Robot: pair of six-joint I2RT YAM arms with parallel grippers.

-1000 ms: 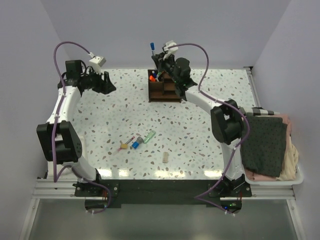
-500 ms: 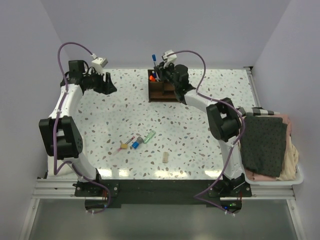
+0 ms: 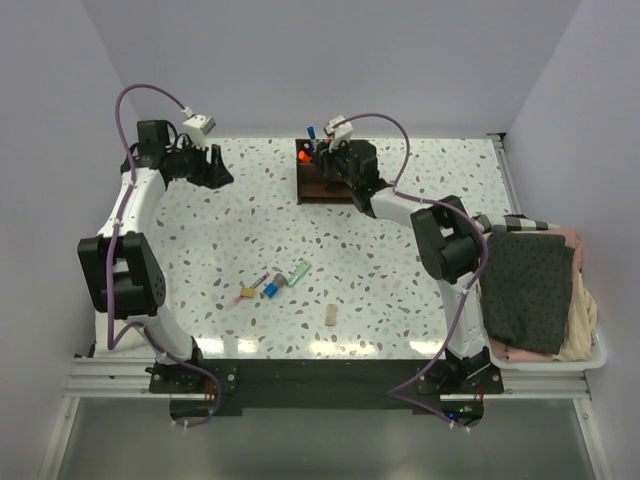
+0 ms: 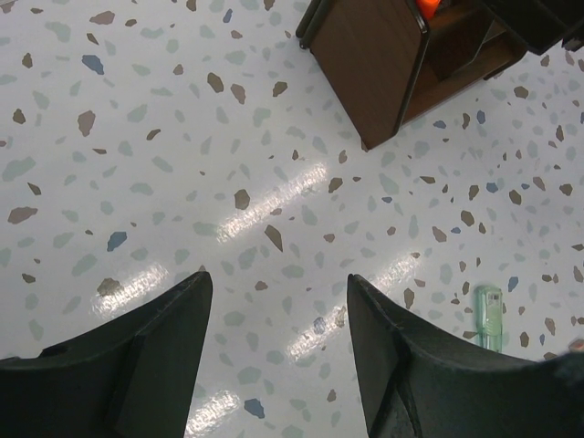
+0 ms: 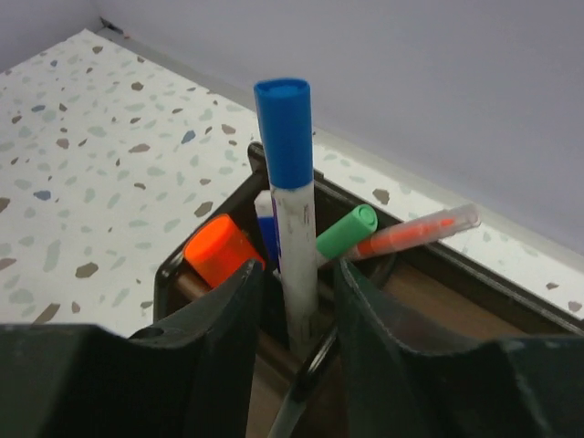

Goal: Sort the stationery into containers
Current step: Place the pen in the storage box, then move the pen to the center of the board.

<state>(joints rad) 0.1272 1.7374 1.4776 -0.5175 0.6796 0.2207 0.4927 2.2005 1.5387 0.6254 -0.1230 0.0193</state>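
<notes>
Table (image 3: 400, 290): white speckled top; both arms are bolted at its near edge.
Cloth pile (image 3: 530, 290): dark and pink cloths in a white bin (image 3: 600, 352) off the right edge.
Right arm (image 3: 450, 245): reaches from the near right to the far middle, ending over the box.
Left arm (image 3: 120, 270): stands along the left side, with its wrist at the far left.
Organizer box (image 3: 325, 187): dark brown wood with inner dividers, at the far middle of the table. The left wrist view shows one corner of it (image 4: 365, 64).
Left gripper (image 4: 278, 283): claw spread wide over bare table, nothing between the fingers, well left of the box.
Right gripper (image 5: 299, 274): right above the box's far-left compartment. Its fingers (image 5: 228, 319) are parted on either side of the blue-capped marker, with a thin gap showing on each side.
Blue-capped marker (image 5: 294, 201): upright in that compartment, white body, cap up.
Orange marker (image 5: 224, 251): leaning in the same compartment, left of the blue-capped one.
Green marker in box (image 5: 347, 230): tilted to the right, beside a clear pen (image 5: 415, 233) with red ink.
Loose green marker (image 3: 299, 271): lying on the near-middle table, well apart from the box.
Small loose pieces: a blue-capped piece (image 3: 271, 288), a yellow piece (image 3: 248, 292) and a thin pink pen (image 3: 262, 279) are clustered just left of it.
Tan block (image 3: 332, 314): alone, nearer and to the right of that cluster.
</notes>
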